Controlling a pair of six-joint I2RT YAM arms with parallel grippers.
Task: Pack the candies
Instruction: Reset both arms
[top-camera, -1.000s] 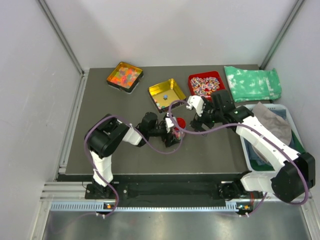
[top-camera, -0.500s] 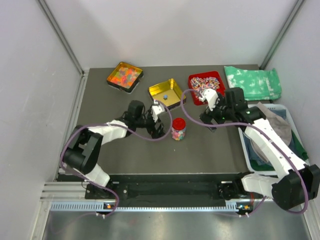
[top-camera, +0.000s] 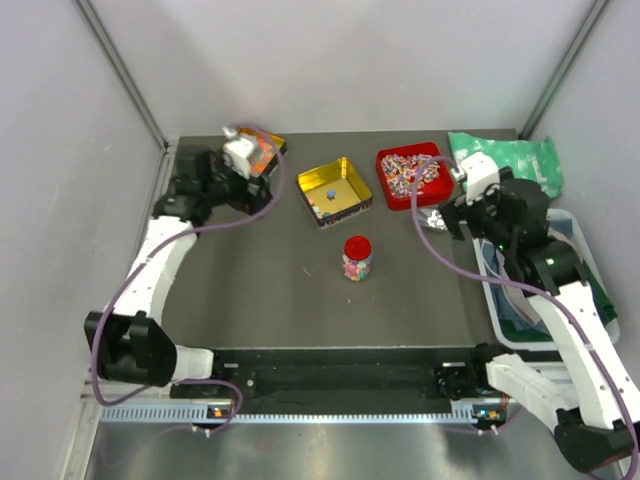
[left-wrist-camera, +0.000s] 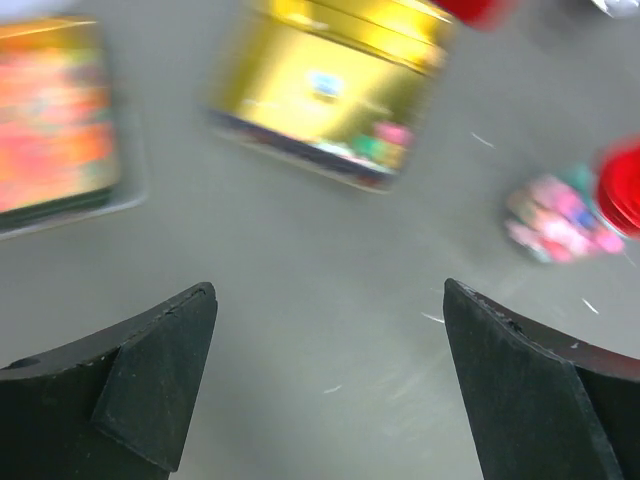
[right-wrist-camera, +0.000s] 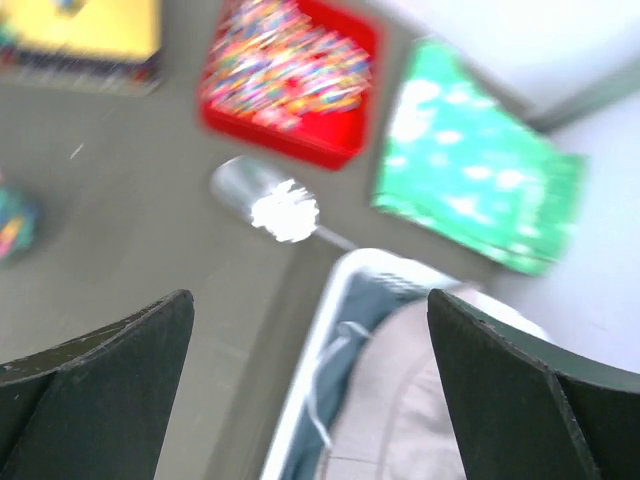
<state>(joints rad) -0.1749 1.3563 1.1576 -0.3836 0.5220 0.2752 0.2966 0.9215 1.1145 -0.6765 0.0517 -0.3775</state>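
Both pincers stand open and empty. From the left pincer (left-wrist-camera: 328, 292), the candies (top-camera: 356, 267) sit to the right and nearer the front edge, inside the upright red-lidded jar (top-camera: 357, 245) on the tabletop (top-camera: 260, 290), well apart from the right pincer (right-wrist-camera: 308, 296) too. A few leftovers in the yellow tray (top-camera: 345, 180) lie nearer the left one.

We see a matt dark-grey table (top-camera: 250, 290), a shiny gold metal tray (top-camera: 335, 190), a clear jar (top-camera: 357, 264) with a glossy red lid (top-camera: 357, 245), a bright metal scoop (right-wrist-camera: 262, 197), and a soft green cloth (top-camera: 505, 165).
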